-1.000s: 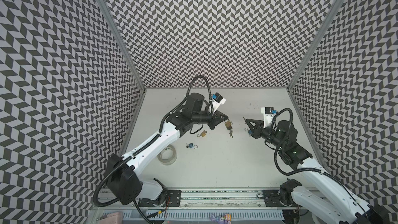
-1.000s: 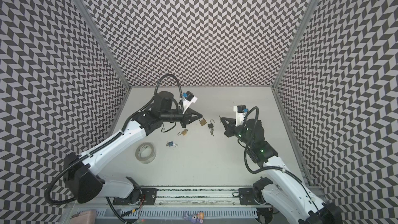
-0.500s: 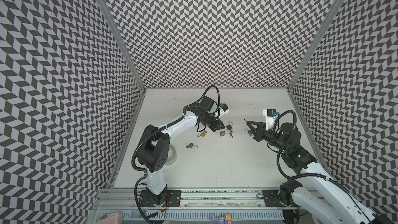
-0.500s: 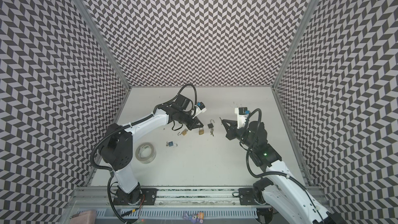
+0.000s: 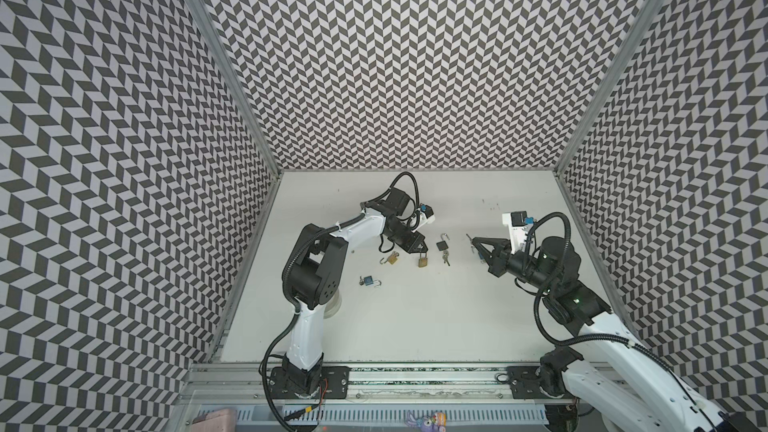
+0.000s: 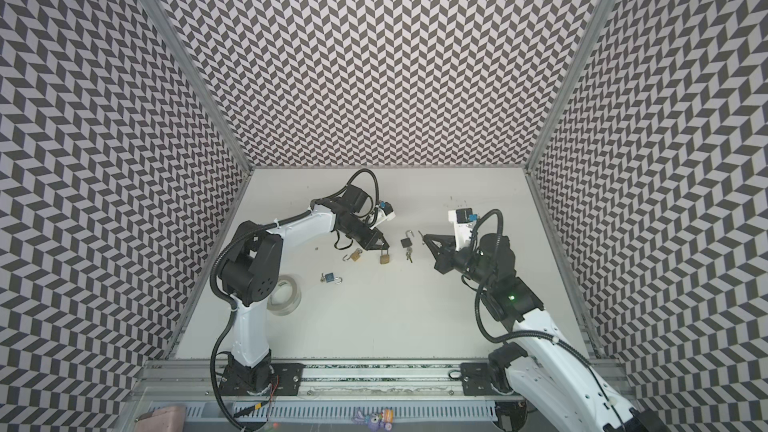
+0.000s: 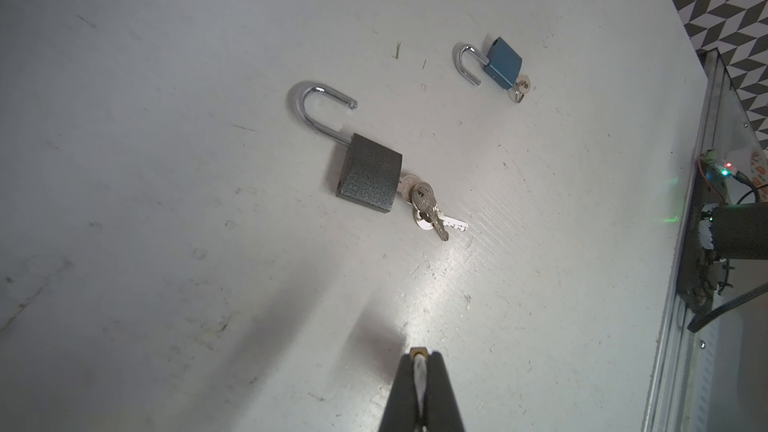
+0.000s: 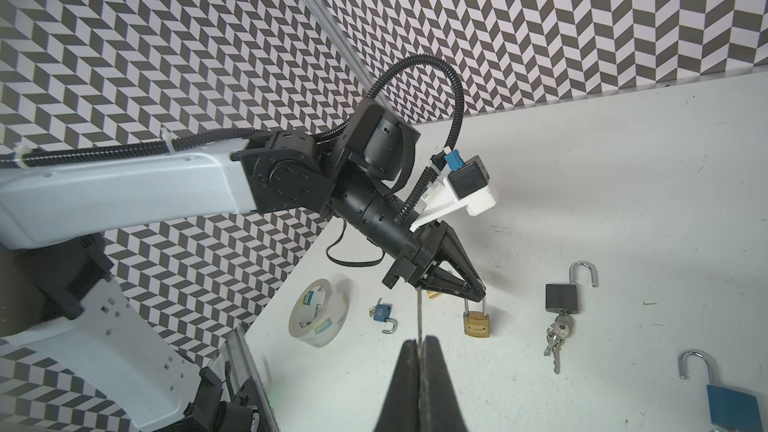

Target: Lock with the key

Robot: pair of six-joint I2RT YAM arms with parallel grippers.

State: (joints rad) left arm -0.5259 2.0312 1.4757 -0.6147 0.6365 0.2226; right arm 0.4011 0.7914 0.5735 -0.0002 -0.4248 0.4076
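My left gripper (image 8: 478,290) is clamped on the top of a brass padlock (image 8: 478,322), which dangles below it. My right gripper (image 8: 419,351) pinches a thin key (image 8: 419,313), well apart from the lock. I judge the next move: lay the closed padlock on the table and let go of it.

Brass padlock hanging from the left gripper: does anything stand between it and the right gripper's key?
In both top views a dark grey open padlock, keys attached, lies flat on the white table between the brass padlock and the right gripper, which holds the thin metal key. Nothing else does.
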